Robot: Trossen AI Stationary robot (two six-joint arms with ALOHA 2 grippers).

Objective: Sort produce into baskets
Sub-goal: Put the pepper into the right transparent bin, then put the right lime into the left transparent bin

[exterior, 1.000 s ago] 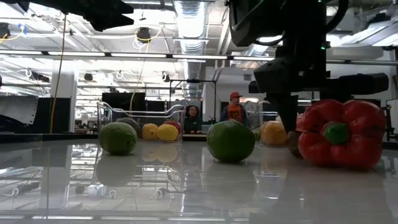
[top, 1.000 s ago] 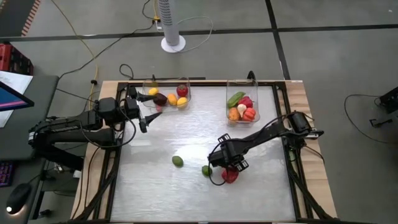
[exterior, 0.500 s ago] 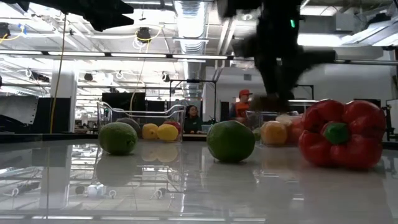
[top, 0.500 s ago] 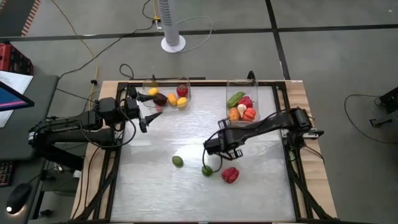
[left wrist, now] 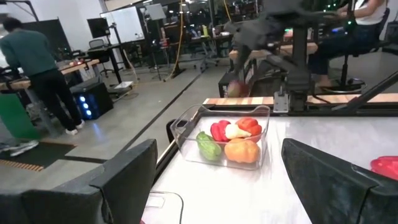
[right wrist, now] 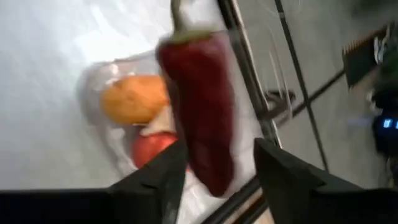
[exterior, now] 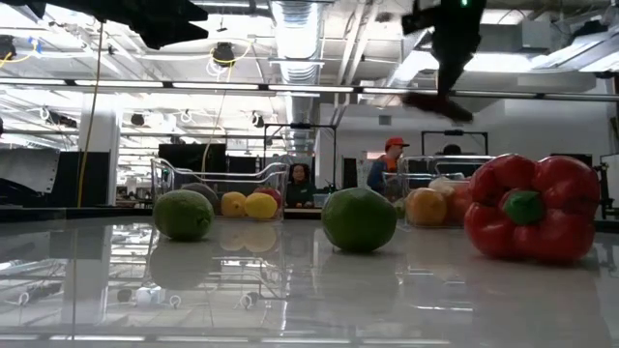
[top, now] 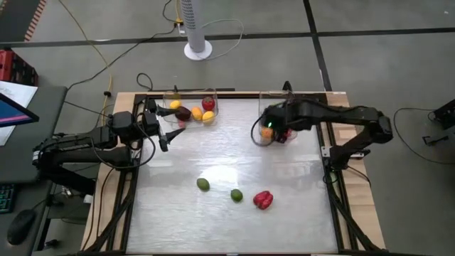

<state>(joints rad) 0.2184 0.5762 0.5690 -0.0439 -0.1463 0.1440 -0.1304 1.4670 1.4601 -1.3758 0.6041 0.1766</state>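
Note:
My right gripper (top: 271, 129) is over the right clear basket (top: 277, 99), opening to let go of a long dark red pepper (right wrist: 200, 106). That basket holds green, red, white and orange pieces (left wrist: 227, 140). My left gripper (top: 165, 139) is open and empty just in front of the left basket (top: 190, 96), which holds yellow, dark purple, red and orange pieces. Two green limes (top: 203, 184) (top: 236, 195) and a red bell pepper (top: 263, 200) lie on the table toward its near edge. My right gripper is letting go of the dark red pepper, with its blunt-free lower end (right wrist: 211, 177) between its two fingers (right wrist: 163, 180). The pepper runs on past the fingers, stem end (right wrist: 180, 15) farthest out, lifted clear above the basket. The exact place of contact is blurred.
In the low view the limes (exterior: 184, 214) (exterior: 359, 219) and the bell pepper (exterior: 530, 220) stand in a row near the camera. A black frame rims the table (top: 323, 153). People show in the room beyond the table. A fan base (top: 197, 50) stands on the floor beyond the far edge.
My right gripper has risen and gone from beside the red bell pepper toward the table's far right, ending above the right basket. The bell pepper and both limes have stayed where they were.

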